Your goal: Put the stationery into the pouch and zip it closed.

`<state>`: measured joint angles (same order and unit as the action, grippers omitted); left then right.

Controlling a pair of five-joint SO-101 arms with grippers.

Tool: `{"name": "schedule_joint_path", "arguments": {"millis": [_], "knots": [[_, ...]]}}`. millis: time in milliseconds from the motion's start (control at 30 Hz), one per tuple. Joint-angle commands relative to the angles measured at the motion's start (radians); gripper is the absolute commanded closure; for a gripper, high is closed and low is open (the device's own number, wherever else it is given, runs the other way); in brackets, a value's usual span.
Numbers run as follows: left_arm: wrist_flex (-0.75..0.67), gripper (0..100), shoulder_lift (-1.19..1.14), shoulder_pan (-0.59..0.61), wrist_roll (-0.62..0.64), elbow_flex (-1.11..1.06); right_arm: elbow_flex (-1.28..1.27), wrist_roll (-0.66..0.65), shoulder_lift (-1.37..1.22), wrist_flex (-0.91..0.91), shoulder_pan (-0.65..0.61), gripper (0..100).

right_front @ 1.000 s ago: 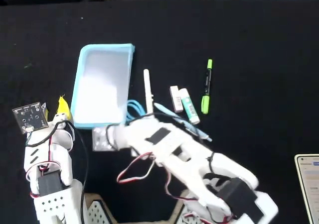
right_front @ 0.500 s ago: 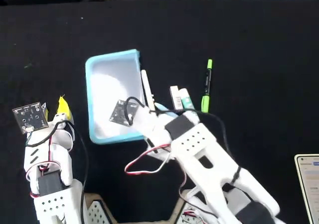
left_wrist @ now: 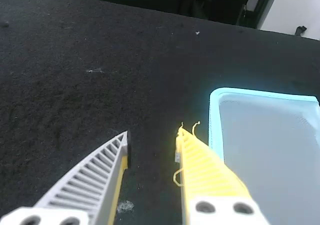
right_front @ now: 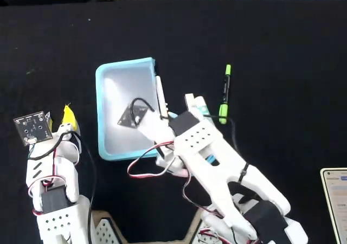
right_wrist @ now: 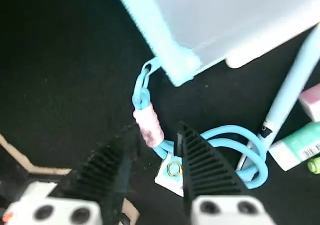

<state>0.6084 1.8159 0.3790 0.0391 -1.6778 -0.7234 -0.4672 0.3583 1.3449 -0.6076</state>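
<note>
Nearest the arm bases, the left hand (left_wrist: 152, 135) is held over the black table (right_front: 282, 38). Its white and yellow fingers are spread well apart and nothing is held between them. The rim of the light blue rectangular pouch (left_wrist: 215, 120) is seen just beyond the yellow finger.

The right hand (right_wrist: 155, 134) is placed at the pouch's near corner. Its black fingers are parted by a moderate gap and nothing is gripped. The small pink cylindrical zip pull (right_wrist: 147, 126) lies at the mouth of that gap; whether a finger touches it cannot be told. The pull is joined to the pouch corner by a short light blue chain (right_wrist: 142, 87). A looped light blue cord (right_wrist: 240, 135) with a small white tag (right_wrist: 170, 171) lies just beside it.

Farther out, the pouch's long axis is seen to run away from the arm bases. The stationery is laid on the table along the pouch's right-arm side, none of it yet inside:
- a slim white pen (right_front: 160, 95) just beside the pouch edge
- a light blue pen (right_wrist: 292, 80)
- a white-and-pink eraser (right_front: 190, 100)
- a white tube with a green label (right_front: 201, 107)
- a green marker pen (right_front: 224, 95), farthest from the pouch

Their long axes lie roughly parallel to the pouch's, except the light blue pen, which lies slantwise. The right arm is judged much the nearer to both the pull and the stationery, since the pouch lies between these and the left hand.
</note>
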Motion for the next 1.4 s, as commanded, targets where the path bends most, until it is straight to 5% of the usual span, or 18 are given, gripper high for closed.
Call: {"name": "schedule_joint_path", "arguments": {"millis": [0,567,833,1367], "knots": [[-0.020,84,0.008,-0.007,0.003,-0.021,0.028,0.075,0.021,-0.106,0.009,87.8],[-0.020,84,0.008,-0.008,0.005,-0.021,-0.306,0.152,0.094,-0.321,-0.130,87.7],[-0.015,84,0.008,-0.008,0.006,-0.021,-0.512,0.157,0.237,-0.600,-0.130,87.7],[-0.015,84,0.008,-0.010,0.005,-0.021,-0.535,0.074,0.285,-0.569,-0.080,98.8]]}}
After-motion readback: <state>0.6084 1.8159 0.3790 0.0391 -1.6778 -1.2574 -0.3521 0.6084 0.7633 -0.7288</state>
